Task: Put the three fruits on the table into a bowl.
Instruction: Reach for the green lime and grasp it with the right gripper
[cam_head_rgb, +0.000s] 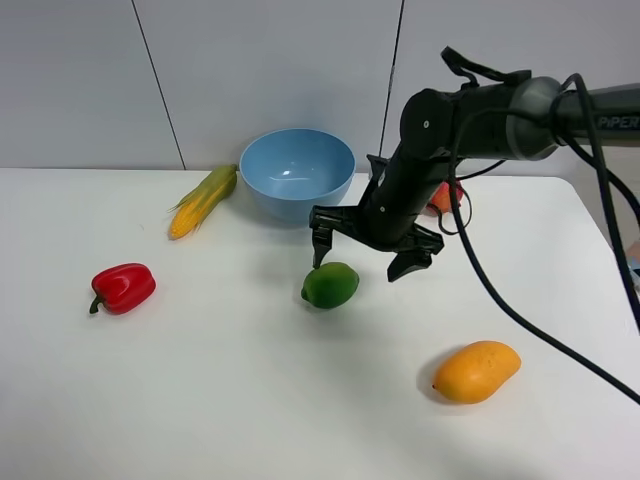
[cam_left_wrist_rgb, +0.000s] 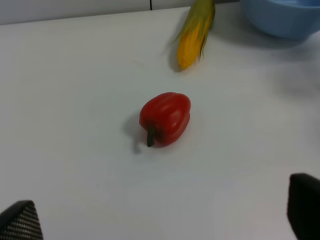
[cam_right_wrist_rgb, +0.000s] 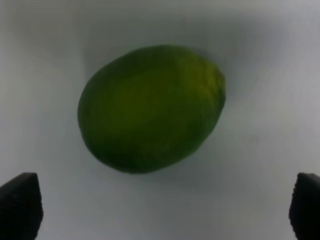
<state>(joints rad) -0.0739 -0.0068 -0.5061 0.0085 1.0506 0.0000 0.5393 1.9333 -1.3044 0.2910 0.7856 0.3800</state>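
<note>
The green lime lies on the white table in front of the light blue bowl. My right gripper is open just above and beside the lime; in the right wrist view the lime lies between its fingertips. The orange-yellow mango lies at the front right. The red pomegranate shows only as a sliver behind the right arm. My left gripper is open and empty, out of the exterior high view. The bowl's rim also shows in the left wrist view.
A red bell pepper lies at the left, also seen in the left wrist view. A corn cob lies left of the bowl, and in the left wrist view. A black cable trails from the right arm over the table.
</note>
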